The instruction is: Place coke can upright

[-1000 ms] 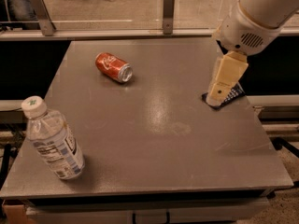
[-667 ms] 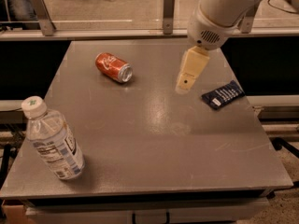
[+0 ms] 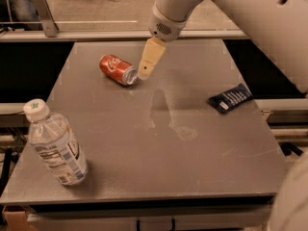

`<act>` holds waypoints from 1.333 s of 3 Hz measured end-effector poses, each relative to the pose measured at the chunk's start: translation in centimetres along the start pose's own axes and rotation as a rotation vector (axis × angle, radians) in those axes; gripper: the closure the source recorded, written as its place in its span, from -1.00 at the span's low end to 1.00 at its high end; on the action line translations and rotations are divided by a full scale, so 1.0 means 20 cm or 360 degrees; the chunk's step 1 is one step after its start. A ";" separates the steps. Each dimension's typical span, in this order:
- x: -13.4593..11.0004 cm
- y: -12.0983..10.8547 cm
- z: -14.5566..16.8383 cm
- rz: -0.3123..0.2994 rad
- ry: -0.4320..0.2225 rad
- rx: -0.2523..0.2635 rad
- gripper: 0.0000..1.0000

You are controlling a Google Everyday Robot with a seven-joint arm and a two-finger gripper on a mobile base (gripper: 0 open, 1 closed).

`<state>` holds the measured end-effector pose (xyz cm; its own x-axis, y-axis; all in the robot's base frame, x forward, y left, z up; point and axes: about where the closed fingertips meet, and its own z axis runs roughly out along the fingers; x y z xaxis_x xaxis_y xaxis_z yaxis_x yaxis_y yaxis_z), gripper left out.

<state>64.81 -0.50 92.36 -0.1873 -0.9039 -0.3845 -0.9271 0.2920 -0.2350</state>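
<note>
The coke can point(image 3: 117, 70) lies on its side on the grey table point(image 3: 159, 143), toward the back left, its silver end facing right and toward me. My gripper point(image 3: 148, 60) hangs from the white arm just right of the can's silver end, close to it, fingertips pointing down at the table. It holds nothing.
A clear plastic water bottle point(image 3: 55, 146) with a white cap stands at the front left. A flat dark blue packet point(image 3: 230, 98) lies near the table's right edge. The white arm crosses the upper right. A railing runs behind the table.
The arm has swung left from above the blue packet at the right edge across the table to the coke can's right end.
</note>
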 end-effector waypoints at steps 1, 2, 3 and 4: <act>-0.17 -0.02 0.13 0.0039 -0.0015 -0.0035 -1.00; -0.30 -0.01 0.27 0.0106 0.0006 -0.0073 -1.00; -0.40 0.04 0.36 0.0164 0.0022 -0.0126 -1.00; -0.48 0.09 0.46 0.0208 0.0054 -0.0157 -1.00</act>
<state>67.90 11.56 87.47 -0.3178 -0.8707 -0.3755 -0.9212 0.3773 -0.0953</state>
